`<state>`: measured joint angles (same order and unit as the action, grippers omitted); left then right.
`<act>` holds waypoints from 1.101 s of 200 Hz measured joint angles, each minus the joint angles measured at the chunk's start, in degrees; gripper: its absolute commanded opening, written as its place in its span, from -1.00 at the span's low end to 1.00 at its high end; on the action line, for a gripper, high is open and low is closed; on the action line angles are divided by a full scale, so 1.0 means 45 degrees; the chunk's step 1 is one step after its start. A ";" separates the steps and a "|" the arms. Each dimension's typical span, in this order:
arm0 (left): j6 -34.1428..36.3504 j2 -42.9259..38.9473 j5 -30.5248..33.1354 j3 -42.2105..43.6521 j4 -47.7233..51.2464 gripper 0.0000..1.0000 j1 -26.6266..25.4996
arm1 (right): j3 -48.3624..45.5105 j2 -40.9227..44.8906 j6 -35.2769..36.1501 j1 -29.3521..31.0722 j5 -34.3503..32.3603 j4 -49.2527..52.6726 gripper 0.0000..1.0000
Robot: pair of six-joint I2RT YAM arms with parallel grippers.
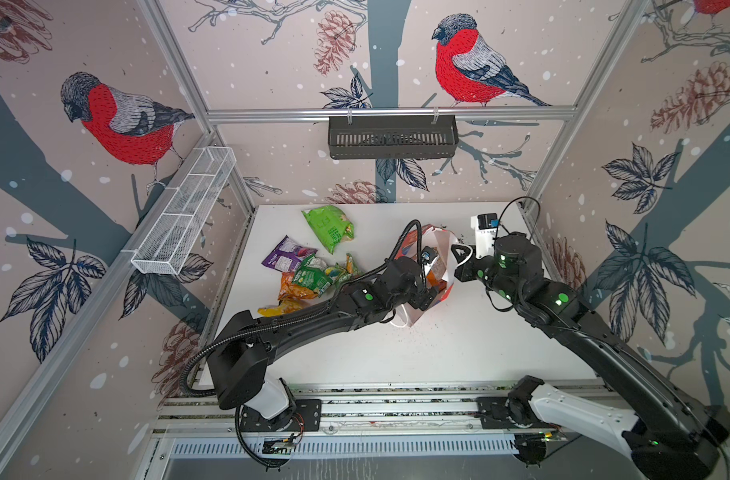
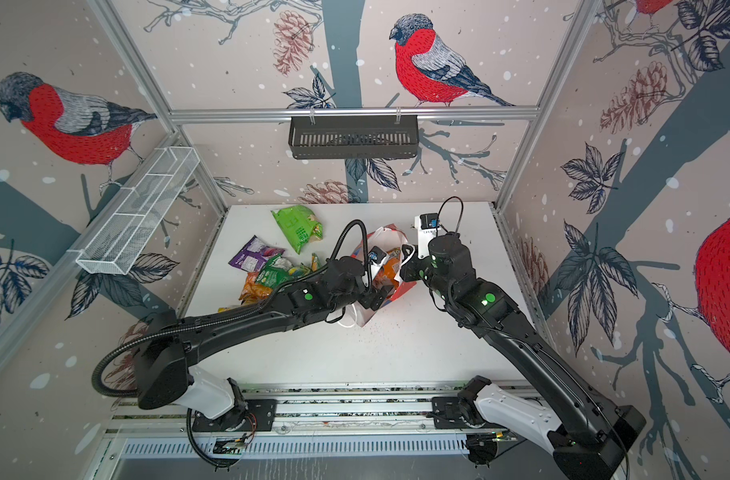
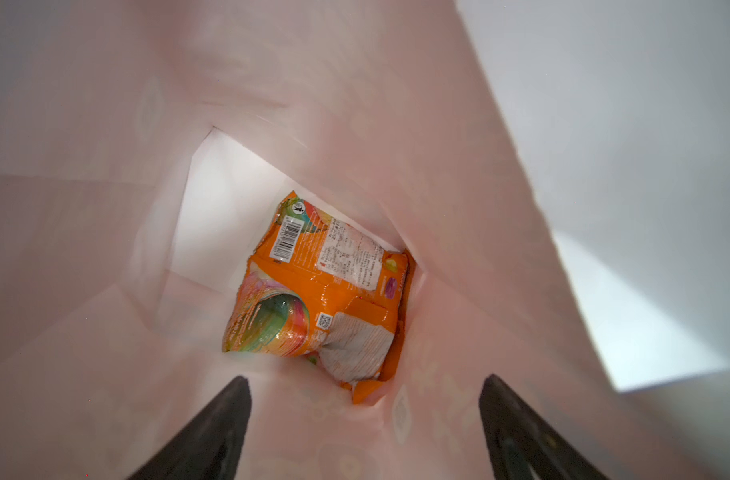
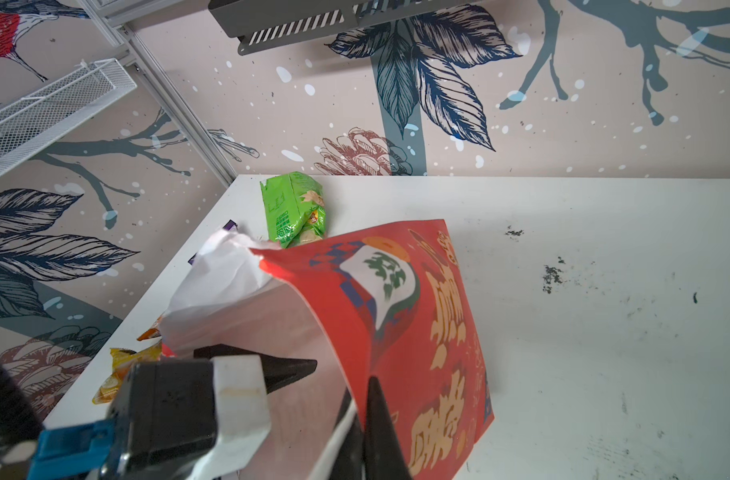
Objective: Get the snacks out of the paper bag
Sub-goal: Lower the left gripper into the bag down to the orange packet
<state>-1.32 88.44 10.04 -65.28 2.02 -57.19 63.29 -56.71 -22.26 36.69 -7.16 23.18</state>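
1. Tabletop: broad bare stretch on the near side of both grippers.
2. Paper bag, gold characters: rim clenched in the right gripper; its walls hem in the left gripper.
3. Snacks: heaped outside the bag, to the left of it.
4. Orange packet, with barcode, QR code and unreadable print: lies in the bag ahead of the spread, empty fingers.

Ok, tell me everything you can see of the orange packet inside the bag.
The orange packet is a crinkly, glossy foil pouch printed with a barcode, a white text label, a small QR code and a rainbow swirl; one end looks silvery-white and creased. It lies at the bottom of the paper bag, tucked into a corner against the white inner walls. The left gripper hangs open above it, not touching it.
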 measured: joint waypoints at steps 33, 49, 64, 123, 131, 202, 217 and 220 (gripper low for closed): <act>0.0539 0.0588 0.0442 -0.0321 0.0029 0.67 -0.0010 | -0.0160 0.0019 0.0049 -0.0092 0.0238 -0.0024 -1.00; 0.0685 0.0763 0.0457 -0.0413 0.0146 0.67 -0.0010 | -0.0233 0.0019 0.0092 -0.0112 0.0248 -0.0015 -1.00; 0.0724 0.1209 0.0452 -0.0855 0.0345 0.68 -0.0049 | -0.0389 0.0044 0.0321 -0.0146 0.0452 -0.0214 -1.00; 0.0631 0.2691 0.0510 -0.2657 0.1962 0.76 -0.0131 | -0.0495 -0.0083 0.0748 -0.0243 0.0578 -0.0515 -1.00; 0.0627 0.2841 0.0539 -0.2812 0.2118 0.76 -0.0131 | -0.0505 -0.0078 0.0772 -0.0248 0.0588 -0.0568 -1.00; 0.0282 0.3920 0.2161 -0.3453 0.2652 0.89 -0.0141 | -0.0544 -0.0019 0.0933 -0.0253 0.0665 -0.0597 -1.00; 0.0267 0.4279 0.2419 -0.3546 0.2555 0.93 -0.0141 | -0.0549 0.0010 0.0933 -0.0253 0.0738 -0.0612 -1.00; 0.0257 0.4381 0.2467 -0.3589 0.2540 0.93 -0.0131 | -0.0549 0.0010 0.0933 -0.0253 0.0743 -0.0627 -1.00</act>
<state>-0.16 108.16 21.15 -81.43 13.45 -57.78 60.82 -56.66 -18.06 35.55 -3.81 20.36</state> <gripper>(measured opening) 0.955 0.048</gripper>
